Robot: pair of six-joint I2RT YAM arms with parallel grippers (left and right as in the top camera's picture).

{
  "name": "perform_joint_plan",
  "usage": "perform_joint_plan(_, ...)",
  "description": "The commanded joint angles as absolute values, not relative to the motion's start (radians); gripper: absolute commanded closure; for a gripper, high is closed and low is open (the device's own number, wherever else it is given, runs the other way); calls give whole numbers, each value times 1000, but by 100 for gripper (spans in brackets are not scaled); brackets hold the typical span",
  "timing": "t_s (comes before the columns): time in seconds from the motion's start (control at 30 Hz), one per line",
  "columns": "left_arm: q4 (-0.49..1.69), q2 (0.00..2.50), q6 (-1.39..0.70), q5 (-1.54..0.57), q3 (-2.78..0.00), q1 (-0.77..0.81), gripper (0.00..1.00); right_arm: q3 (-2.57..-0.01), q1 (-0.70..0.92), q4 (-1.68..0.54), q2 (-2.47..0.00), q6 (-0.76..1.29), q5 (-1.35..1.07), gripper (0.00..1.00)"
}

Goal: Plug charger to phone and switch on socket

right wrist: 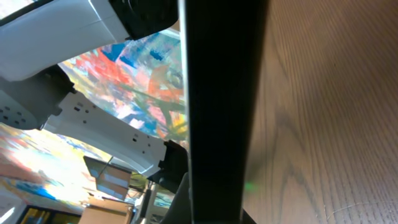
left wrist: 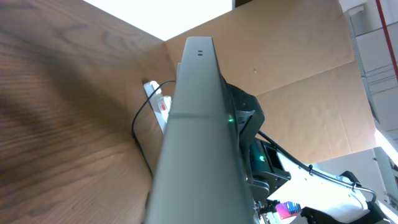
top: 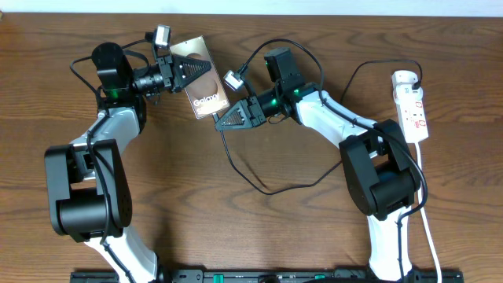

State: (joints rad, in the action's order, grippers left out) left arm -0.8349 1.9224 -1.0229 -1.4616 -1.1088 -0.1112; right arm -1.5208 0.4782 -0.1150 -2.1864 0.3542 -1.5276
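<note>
The phone, a brownish slab with white "Galaxy" lettering, is held tilted above the table by my left gripper, which is shut across its upper half. In the left wrist view the phone shows edge-on as a grey bar. My right gripper has its fingers closed to a point at the phone's lower end, with the thin black charger cable coming out of its tip. The plug tip is hidden. The cable loops across the table to the white socket strip at the far right. A dark bar fills the middle of the right wrist view.
The socket strip's white cord runs down the right edge of the table. The strip and the black cable also show in the left wrist view. Both arm bases stand near the table's front edge. A brown cardboard wall stands at the table's right end.
</note>
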Motion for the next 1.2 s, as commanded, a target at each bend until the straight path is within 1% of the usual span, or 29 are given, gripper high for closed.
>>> perform_joint_plan(0.0, -836, 1909, -999, -1571, -1117, -99, 93, -1538, 469, -97, -2196, 375, -1524, 99)
perform_joint_plan(0.17, -836, 1909, -999, -1571, -1117, -99, 93, -1538, 469, -97, -2196, 374, -1524, 99)
perform_joint_plan(0.2, -836, 1909, -999, -1570, -1117, -99, 93, -1538, 469, -97, -2196, 374, -1524, 97)
perform_joint_plan(0.27, -836, 1909, -999, -1570, -1117, -99, 93, -1538, 469, -97, -2196, 374, -1525, 89)
perform_joint_plan(0.37, -836, 1909, -998, -1570, -1117, -99, 93, -1538, 469, -97, -2196, 374, -1525, 84)
perform_joint_plan(0.5, -836, 1909, -999, -1559, -1117, -101, 93, -1538, 469, -97, -2196, 374, -1525, 59)
perform_joint_plan(0.57, -836, 1909, -995, -1559, -1117, -101, 93, -1538, 469, -97, -2196, 374, -1526, 40)
perform_joint_plan(0.63, -836, 1909, -991, -1559, -1117, -101, 93, -1538, 469, -97, -2196, 374, -1526, 27)
perform_joint_plan(0.67, -836, 1909, -987, -1559, -1117, -101, 93, -1538, 469, -97, -2196, 374, -1525, 15)
perform_joint_plan(0.7, -836, 1909, -987, -1559, -1117, -102, 93, -1538, 469, -97, -2196, 374, -1525, 8)
perform_joint_plan(0.77, -836, 1909, -987, -1559, -1117, -101, 93, -1538, 469, -97, -2196, 374, -1525, 1)
perform_joint_plan(1.0, -836, 1909, -987, -1557, -1117, -103, 93, -1538, 467, -97, -2196, 373, -1525, 1)
perform_joint_plan(1.17, -836, 1909, -1001, -1520, -1117, -132, 93, -1538, 455, -97, -2196, 373, -1525, 1)
